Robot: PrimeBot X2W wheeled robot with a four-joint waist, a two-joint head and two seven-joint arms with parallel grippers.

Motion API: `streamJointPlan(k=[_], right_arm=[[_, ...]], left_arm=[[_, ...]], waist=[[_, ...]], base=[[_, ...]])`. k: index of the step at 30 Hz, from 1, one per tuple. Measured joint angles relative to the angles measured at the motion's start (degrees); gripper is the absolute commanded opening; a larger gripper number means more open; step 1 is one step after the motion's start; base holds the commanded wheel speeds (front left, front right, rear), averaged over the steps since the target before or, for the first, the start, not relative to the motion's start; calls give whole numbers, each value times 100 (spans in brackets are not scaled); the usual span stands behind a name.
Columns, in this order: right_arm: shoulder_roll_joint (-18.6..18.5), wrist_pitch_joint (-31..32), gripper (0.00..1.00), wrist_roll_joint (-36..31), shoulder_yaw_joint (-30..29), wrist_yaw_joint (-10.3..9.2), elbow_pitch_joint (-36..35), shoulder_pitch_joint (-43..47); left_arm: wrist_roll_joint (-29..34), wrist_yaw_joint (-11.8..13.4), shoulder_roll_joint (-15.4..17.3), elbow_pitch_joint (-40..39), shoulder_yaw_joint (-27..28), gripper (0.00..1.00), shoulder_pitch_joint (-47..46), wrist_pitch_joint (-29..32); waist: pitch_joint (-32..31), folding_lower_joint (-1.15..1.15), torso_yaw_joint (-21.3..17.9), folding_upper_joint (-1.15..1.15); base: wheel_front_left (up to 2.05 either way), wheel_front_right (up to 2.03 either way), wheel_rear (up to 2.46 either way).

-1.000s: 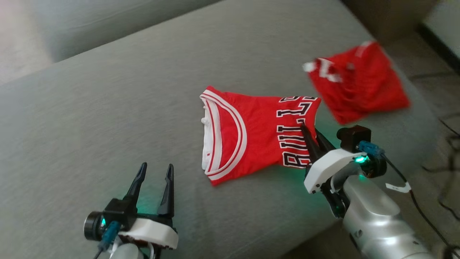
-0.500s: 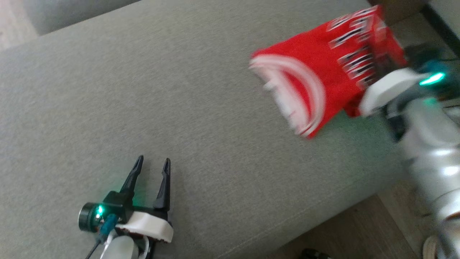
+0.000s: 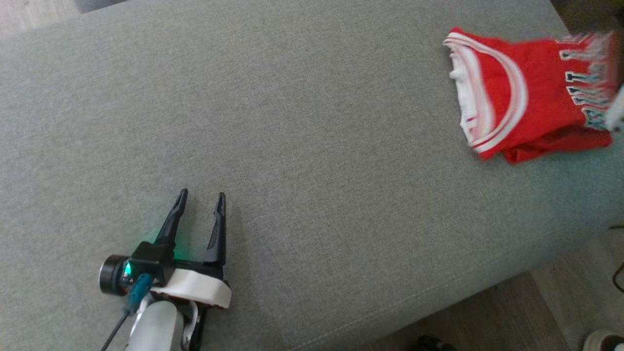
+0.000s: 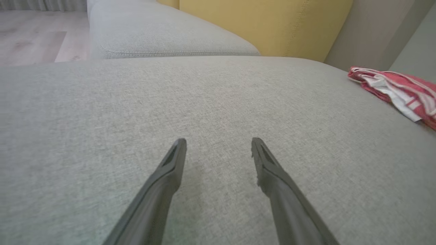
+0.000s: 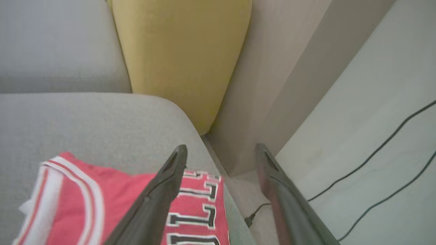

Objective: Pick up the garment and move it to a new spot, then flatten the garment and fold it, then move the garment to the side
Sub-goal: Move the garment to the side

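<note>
Folded garment [image 3: 531, 92] laid at the side, step close to done.
Head view: it lies upper right on the grey seat [image 3: 312, 146], long axis across the frame, white-trimmed opening pointing left, lettering toward the right edge; left gripper [image 3: 202, 193] lower left, jaws wide, holding nothing. Left wrist view: wide fingers over bare seat, garment at far right, well apart. Right wrist view: right gripper [image 5: 221, 147] spread wide, nothing between the fingers, hanging over the lettered end by the seat's corner. Judged best: lift straight clear, so no finger snags the fold or drags it over the edge.
</note>
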Motion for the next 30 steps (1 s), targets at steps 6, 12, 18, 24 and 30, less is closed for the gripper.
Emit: streamJointPlan(k=[6,12,18,24,30], right_arm=[[793,-99,100,-355,-290,0,-787,272],[1602,-100,100,-188,-221,0,-1904,1183],[1868,-99,100,169,38,0,-2533,2167],[1905,-99,100,517,435,0,-2831,3025],[1949,-99,100,1235,916,0,-3072,3530]], left_arm=[[-11,147,2,11,203,100,1,0],[-100,267,2,19,337,100,21,1],[-303,397,3,45,364,100,216,1],[-363,501,3,73,390,100,413,1],[-363,552,2,83,470,100,640,1]], waist=[[-120,0,96,0],[-313,-1,428,0],[-528,-1,939,0],[-784,-1,1461,0],[-1118,-1,1824,0]], base=[[0,0,0],[0,0,0],[0,0,0],[0,0,0],[0,0,0]])
